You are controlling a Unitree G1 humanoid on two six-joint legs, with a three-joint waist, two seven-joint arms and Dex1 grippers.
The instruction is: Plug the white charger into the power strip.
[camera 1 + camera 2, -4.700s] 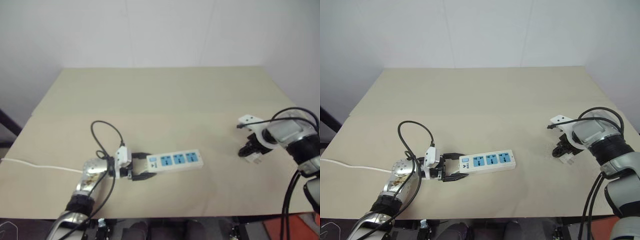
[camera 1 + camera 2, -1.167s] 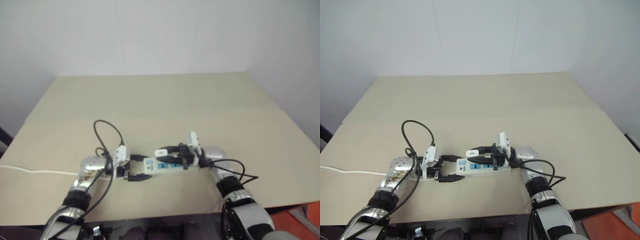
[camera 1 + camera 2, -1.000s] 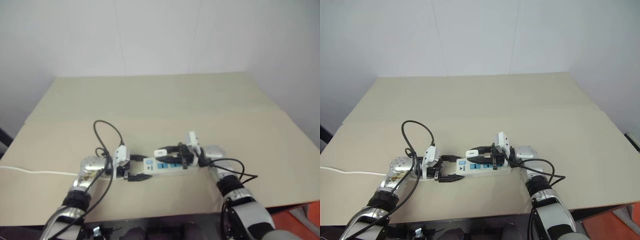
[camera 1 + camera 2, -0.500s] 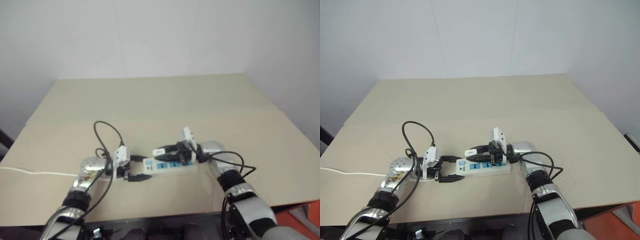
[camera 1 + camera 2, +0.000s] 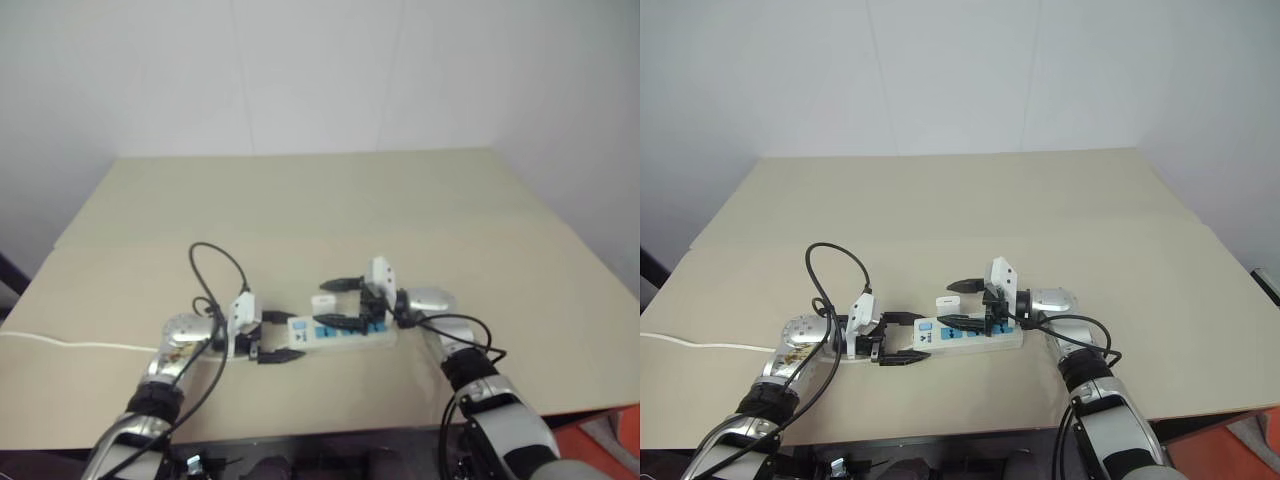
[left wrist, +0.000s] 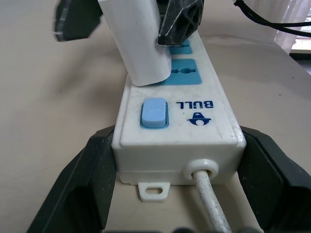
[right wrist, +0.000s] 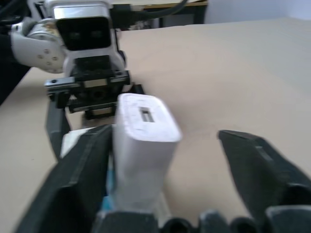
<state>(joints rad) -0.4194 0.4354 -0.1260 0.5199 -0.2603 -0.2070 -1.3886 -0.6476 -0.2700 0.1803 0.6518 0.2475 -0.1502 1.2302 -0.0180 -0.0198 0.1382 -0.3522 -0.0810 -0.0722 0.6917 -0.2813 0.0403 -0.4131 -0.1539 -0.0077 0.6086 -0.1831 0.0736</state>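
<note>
The power strip lies on the table, and my left gripper is shut on its switch end, one finger pressed against each long side. The white charger stands nearly upright on the socket next to the blue switch. My right gripper is open around the charger. One of its fingers lies close against the charger, and the other stands well off it. The strip's thin cord runs off to the left.
The tan table stretches far behind the strip, with its front edge close below the arms. A black cable loop rises from my left wrist. A white wall stands behind the table.
My right gripper has opened and let go of the charger, which stays standing on the strip. My left gripper and the strip have not moved.
</note>
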